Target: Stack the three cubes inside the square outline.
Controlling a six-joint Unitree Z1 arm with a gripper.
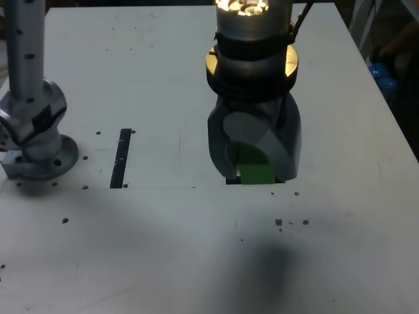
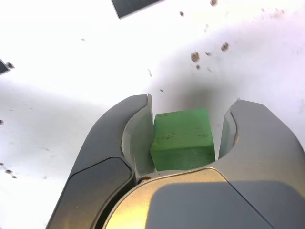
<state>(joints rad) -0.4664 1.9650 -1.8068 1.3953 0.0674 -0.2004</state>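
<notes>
A green cube (image 1: 256,168) (image 2: 183,139) sits between the grey fingers of my gripper (image 1: 255,171) (image 2: 186,114). The gripper points straight down at the white table, right of centre in the exterior view, and is shut on the cube. In the wrist view one finger (image 2: 138,129) lies flat against the cube's side and the other finger (image 2: 228,133) presses on it too. Short black bits of the square outline (image 1: 230,180) peek out at the gripper's foot; the rest of it is hidden under the fingers and the cube.
A thin black tape strip (image 1: 121,158) lies on the exterior view's left, beside the arm's base (image 1: 36,131). Dark specks (image 1: 288,222) (image 2: 195,56) dot the table in front of the gripper. Blue objects (image 1: 383,75) sit beyond the table's right edge.
</notes>
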